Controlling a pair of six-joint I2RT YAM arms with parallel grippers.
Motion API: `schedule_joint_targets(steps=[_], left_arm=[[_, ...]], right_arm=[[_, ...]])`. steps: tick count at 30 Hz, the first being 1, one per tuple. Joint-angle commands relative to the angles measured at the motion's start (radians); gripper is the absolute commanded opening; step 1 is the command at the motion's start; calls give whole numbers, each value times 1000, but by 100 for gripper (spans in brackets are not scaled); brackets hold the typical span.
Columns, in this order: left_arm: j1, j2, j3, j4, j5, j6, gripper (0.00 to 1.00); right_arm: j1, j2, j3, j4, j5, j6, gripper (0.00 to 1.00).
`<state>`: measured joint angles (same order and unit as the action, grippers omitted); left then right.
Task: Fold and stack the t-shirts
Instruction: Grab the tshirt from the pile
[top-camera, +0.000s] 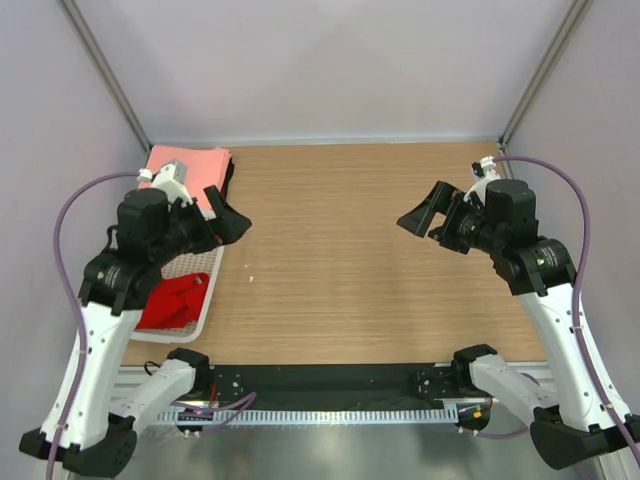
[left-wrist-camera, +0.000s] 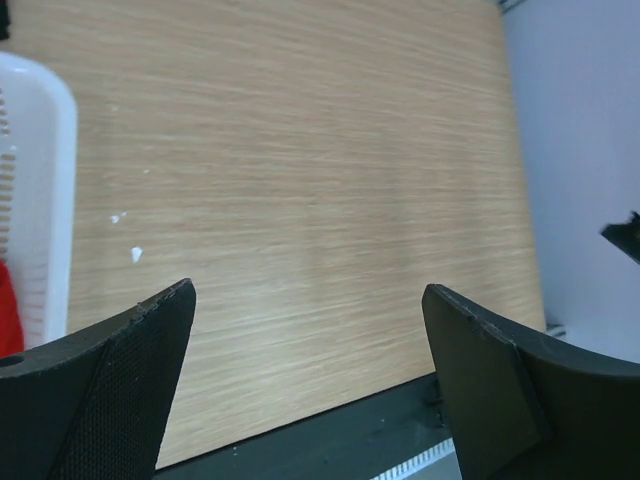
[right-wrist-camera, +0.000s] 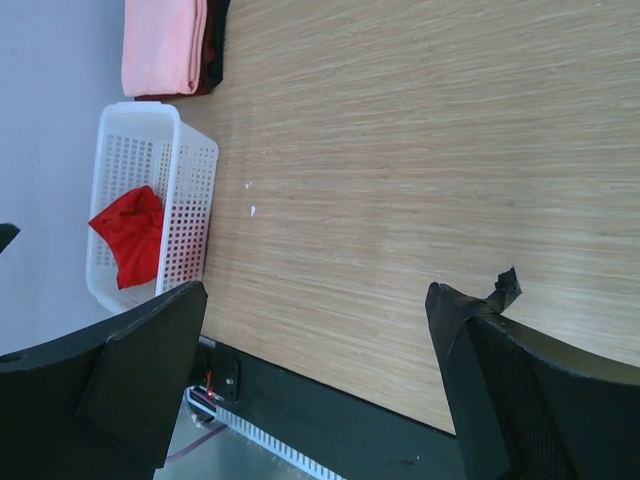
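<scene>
Status: partly done. Folded salmon-pink t-shirt (top-camera: 188, 163) sits squared up at the far-left corner of the light wooden surface (top-camera: 340, 250). A dark folded t-shirt (top-camera: 229, 180) shows only as an edge along its right side, and looks to be under it. So my read is at least two folded and stacked; can't count the layers.

Left to do: the bright red t-shirt (top-camera: 178, 300) is crumpled inside the white plastic mesh basket (top-camera: 205, 288) at the near-left edge of the surface, not folded. It needs pulling out, spreading on the surface, folding, then placing on the pink stack. Can't tell if anything else lies under it in the basket.

Left gripper (top-camera: 230, 212) hangs above the surface just right of the basket, jaws wide apart, holding nothing. Right gripper (top-camera: 424, 208) is well over on the right, jaws also spread and nothing in them. Neither touches any cloth.

Writing: no brand, label or print legible on the shirts, basket or arms in any view
</scene>
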<state>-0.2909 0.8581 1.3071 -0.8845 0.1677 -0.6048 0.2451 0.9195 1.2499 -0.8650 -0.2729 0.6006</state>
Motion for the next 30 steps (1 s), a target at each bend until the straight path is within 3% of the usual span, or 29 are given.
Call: schedule_joint_targets(steps=[1, 4, 11, 16, 19, 24, 30], left_arm=[[-1, 59, 21, -25, -143, 33, 96], [-1, 87, 6, 1, -161, 33, 98], [19, 150, -141, 16, -557, -65, 100], [238, 265, -226, -11, -540, -182, 94], [341, 382, -210, -108, -662, -308, 92], [383, 521, -203, -254, -778, -532, 91], [415, 628, -333, -166, -723, -636, 88]], right_arm=[[3, -34, -27, 103, 4, 10, 100], [3, -36, -32, 72, 93, -2, 100], [3, -10, 22, -70, 202, -41, 100], [5, -21, -39, -83, 210, -39, 100], [3, -39, -120, -20, 184, -32, 100], [5, -15, -176, 52, 98, -22, 100], [3, 33, -144, 58, 122, -62, 100]])
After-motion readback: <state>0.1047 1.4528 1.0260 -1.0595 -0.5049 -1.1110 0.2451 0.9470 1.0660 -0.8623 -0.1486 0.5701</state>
